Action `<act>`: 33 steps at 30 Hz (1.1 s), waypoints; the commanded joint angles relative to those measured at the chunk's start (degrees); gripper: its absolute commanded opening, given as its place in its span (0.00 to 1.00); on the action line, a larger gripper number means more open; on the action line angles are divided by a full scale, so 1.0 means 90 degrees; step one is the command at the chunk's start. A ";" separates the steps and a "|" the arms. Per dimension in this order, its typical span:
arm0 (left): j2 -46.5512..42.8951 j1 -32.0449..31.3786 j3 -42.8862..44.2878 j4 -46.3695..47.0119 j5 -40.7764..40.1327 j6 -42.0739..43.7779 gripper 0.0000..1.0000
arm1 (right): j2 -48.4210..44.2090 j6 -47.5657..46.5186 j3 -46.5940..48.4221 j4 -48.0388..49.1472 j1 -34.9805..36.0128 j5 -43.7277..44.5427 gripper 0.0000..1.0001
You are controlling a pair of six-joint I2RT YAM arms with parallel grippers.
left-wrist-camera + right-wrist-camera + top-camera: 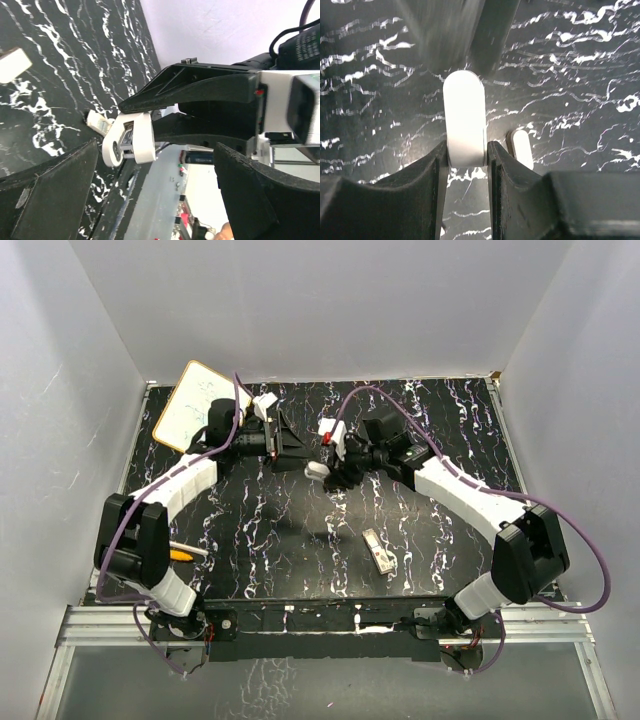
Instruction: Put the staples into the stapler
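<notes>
The right jaws are clenching the stapler point(465, 117) by its flanks – small, stiff, probably light and slick. The left jaws are gaping empty beside it. The staples point(379, 551) are lying on the surface point(250, 540) well apart – fragile strips, likely best pinched across the box's long sides.

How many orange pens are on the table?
1. The orange pen lies at the near left, partly under the left arm; others may be hidden beneath it.
</notes>
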 commanded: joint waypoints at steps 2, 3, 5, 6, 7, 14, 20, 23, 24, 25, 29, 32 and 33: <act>-0.0716 0.0405 0.0246 -0.1444 -0.0759 0.1799 0.97 | -0.0349 -0.1065 -0.0504 -0.0151 -0.0081 -0.0070 0.08; -0.0786 0.0453 0.0365 -0.1864 -0.1097 0.2165 0.97 | -0.0330 -0.1200 -0.0644 -0.0180 -0.0077 -0.0051 0.08; -0.0949 0.0509 0.0532 -0.2518 -0.1785 0.2892 0.97 | -0.0252 -0.1439 -0.0933 -0.0132 -0.0075 -0.0039 0.08; -0.1034 0.0524 0.0588 -0.2675 -0.2112 0.3188 0.97 | -0.0202 -0.1516 -0.1041 -0.0065 -0.0080 -0.0036 0.08; -0.1127 0.0530 0.0608 -0.2788 -0.2402 0.3457 0.97 | -0.0137 -0.1599 -0.1134 0.0034 -0.0078 -0.0026 0.08; -0.1735 0.0538 0.0634 -0.3215 -0.3379 0.4560 0.97 | 0.0681 -0.2187 -0.1262 0.0390 -0.0086 -0.0012 0.08; -0.2061 0.0532 0.0403 -0.3076 -0.3485 0.4806 0.97 | 0.1324 -0.2542 -0.1233 0.0736 -0.0090 -0.0154 0.12; -0.2121 0.0540 0.0408 -0.3106 -0.3528 0.4973 0.97 | 0.1502 -0.2686 -0.1230 0.0849 -0.0092 -0.0204 0.15; -0.2137 0.0541 0.0431 -0.3140 -0.3597 0.5023 0.97 | 0.1504 -0.2727 -0.1278 0.0913 -0.0099 -0.0202 0.16; -0.2157 0.0545 0.0474 -0.3182 -0.3719 0.5052 0.97 | 0.1504 -0.2772 -0.1311 0.0976 -0.0095 -0.0175 0.17; -0.2242 0.0543 0.0614 -0.3362 -0.4193 0.5297 0.97 | 0.1827 -0.2941 -0.1370 0.0962 -0.0133 -0.0002 0.25; -0.2336 0.0564 0.0703 -0.3501 -0.4444 0.5480 0.97 | 0.1952 -0.2959 -0.1380 0.0882 -0.0162 0.0174 0.33; -0.2362 0.0569 0.0725 -0.3545 -0.4540 0.5539 0.97 | 0.1983 -0.2928 -0.1370 0.0838 -0.0172 0.0231 0.37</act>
